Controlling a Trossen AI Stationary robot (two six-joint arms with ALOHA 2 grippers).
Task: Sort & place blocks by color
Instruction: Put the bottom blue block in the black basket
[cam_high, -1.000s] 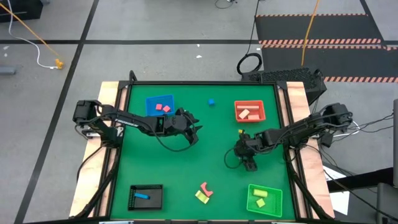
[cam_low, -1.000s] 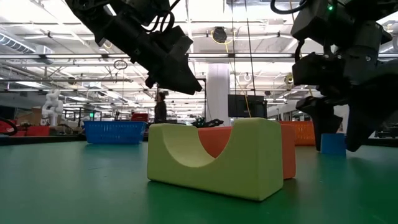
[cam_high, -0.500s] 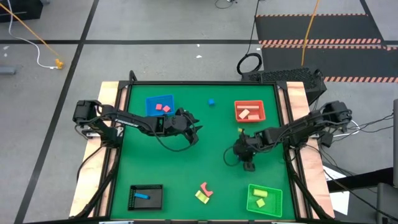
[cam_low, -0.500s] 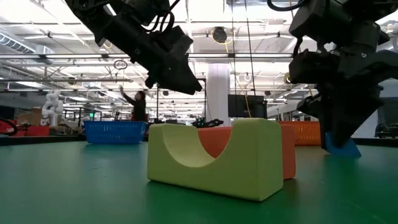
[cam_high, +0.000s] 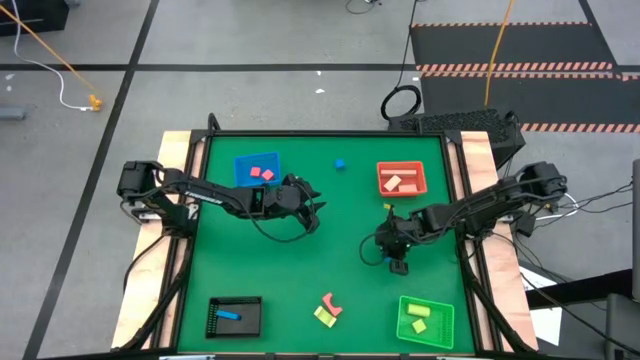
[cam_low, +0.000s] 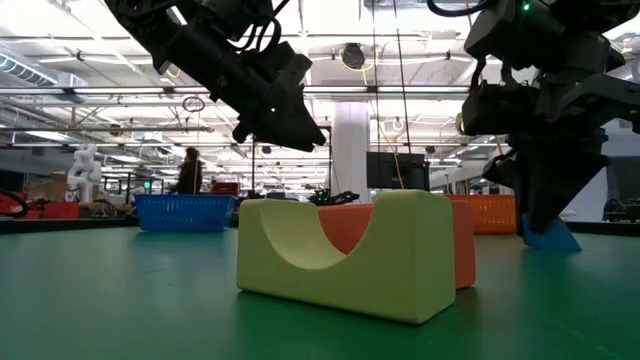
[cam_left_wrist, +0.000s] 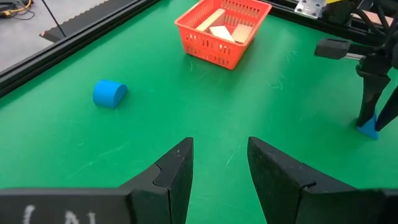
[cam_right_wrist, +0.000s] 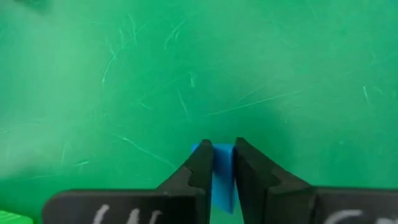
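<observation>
My right gripper stands right of the table's middle, fingers pointing down, shut on a small blue block; the block also shows in the low view. My left gripper hangs open and empty above the table's middle, left of the red tray. A blue cylinder lies on its side on the mat at the far middle. A yellow arch block and a pink-red arch block lie together on the mat near the front edge. My right gripper pinches the blue block's two opposite sides between its two fingers, coming from above and pointing down. The block sits tilted below the fingertips, its lower edge at or just above the mat; I cannot tell which.
A blue tray with pink-red blocks stands far left, a red tray with cream blocks far right, a green tray with yellow blocks near right, and a black tray with a blue block near left.
My right gripper's fingers stood apart on either side of the blue block and have shut on it. The block, which stood square on the mat, is now tilted between the fingers.
</observation>
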